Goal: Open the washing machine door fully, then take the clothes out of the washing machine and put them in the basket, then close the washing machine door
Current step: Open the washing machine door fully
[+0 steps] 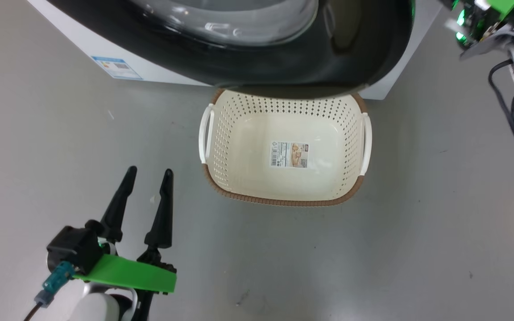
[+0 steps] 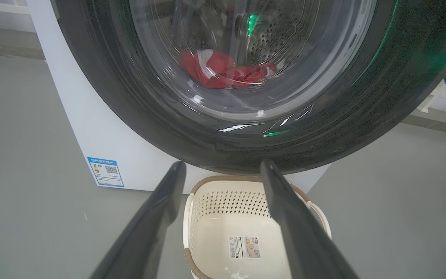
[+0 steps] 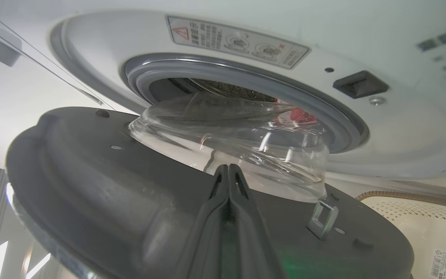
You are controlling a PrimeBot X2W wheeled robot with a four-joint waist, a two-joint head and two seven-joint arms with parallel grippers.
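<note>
Pushing door (image 3: 91, 193) wider, seemingly | right claw (image 3: 229, 170) is pressing shut and empty against its inner face | left claw (image 1: 149, 170) is idling wide beside empty basket (image 1: 279, 201) | clothes (image 2: 223, 71) are lying in drum (image 2: 269, 38) | risk: claw slipping off the slick face, door swinging back.

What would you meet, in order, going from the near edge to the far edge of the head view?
left gripper, fingers apart → basket → washing machine door, whose black rim hides the basket's far edge.
</note>
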